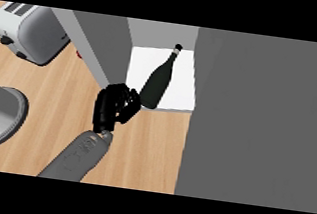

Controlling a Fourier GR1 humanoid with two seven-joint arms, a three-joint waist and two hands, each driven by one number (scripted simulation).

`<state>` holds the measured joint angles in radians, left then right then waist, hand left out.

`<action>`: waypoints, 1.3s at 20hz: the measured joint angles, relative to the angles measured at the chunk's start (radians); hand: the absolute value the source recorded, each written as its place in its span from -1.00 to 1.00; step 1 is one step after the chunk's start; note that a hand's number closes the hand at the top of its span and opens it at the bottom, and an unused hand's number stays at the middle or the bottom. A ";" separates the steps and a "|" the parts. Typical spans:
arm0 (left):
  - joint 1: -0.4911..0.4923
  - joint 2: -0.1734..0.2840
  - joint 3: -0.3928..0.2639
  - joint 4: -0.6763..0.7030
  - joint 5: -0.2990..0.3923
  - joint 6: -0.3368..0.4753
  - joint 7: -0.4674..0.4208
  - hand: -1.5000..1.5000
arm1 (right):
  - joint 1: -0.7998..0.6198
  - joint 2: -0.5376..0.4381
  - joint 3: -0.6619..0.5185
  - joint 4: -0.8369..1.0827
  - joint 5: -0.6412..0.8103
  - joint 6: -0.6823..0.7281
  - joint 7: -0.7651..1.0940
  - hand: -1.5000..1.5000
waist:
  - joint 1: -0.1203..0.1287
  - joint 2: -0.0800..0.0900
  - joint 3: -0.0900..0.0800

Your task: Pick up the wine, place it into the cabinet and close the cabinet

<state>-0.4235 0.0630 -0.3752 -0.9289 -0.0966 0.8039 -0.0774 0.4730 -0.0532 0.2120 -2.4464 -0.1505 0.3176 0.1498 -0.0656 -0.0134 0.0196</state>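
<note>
Touching the wine point(157, 78) at its base, the hand point(115, 106) meets slippery, fragile glass; neck points twelve o'clock inside the cabinet point(176, 56).

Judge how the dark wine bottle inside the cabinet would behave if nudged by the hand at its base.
The wine bottle looks rigid, so it should move as one piece. Tall and narrow-necked, it lies on its side on the white cabinet shelf. Its round body would likely roll if nudged. The hand is at its base.
</note>
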 measured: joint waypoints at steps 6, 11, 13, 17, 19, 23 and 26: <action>0.004 -0.015 0.016 -0.005 0.019 0.038 -0.004 1.00 | 0.001 0.005 0.003 0.004 -0.005 0.009 -0.008 -1.00 | -0.008 0.004 0.000; -0.004 -0.013 0.004 0.014 -0.006 0.093 -0.006 1.00 | -0.002 0.003 0.001 0.009 -0.010 0.021 -0.012 -1.00 | -0.014 0.007 -0.002; -0.008 -0.003 -0.016 0.025 -0.033 0.117 0.004 1.00 | -0.002 0.003 0.002 0.014 -0.011 0.028 -0.016 -1.00 | -0.019 0.008 -0.002; -0.017 0.017 -0.057 0.045 -0.088 0.154 0.033 1.00 | -0.010 0.001 0.005 0.025 -0.013 0.039 -0.021 -1.00 | -0.028 0.009 -0.001; -0.017 0.028 -0.074 0.051 -0.112 0.171 0.047 1.00 | -0.009 0.002 0.006 0.028 -0.015 0.044 -0.028 -1.00 | -0.036 0.010 0.000; -0.029 0.034 -0.100 0.065 -0.149 0.194 0.095 1.00 | -0.015 0.005 0.004 0.033 -0.020 0.049 -0.033 -1.00 | -0.038 0.010 0.001; -0.038 0.028 -0.108 0.072 -0.163 0.209 0.135 1.00 | -0.016 0.006 0.000 0.035 -0.024 0.054 -0.037 -1.00 | -0.036 0.010 0.002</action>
<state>-0.4615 0.0913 -0.4834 -0.8571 -0.2596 1.0126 0.0577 0.4573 -0.0475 0.2121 -2.4111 -0.1750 0.3713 0.1129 -0.1016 -0.0034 0.0213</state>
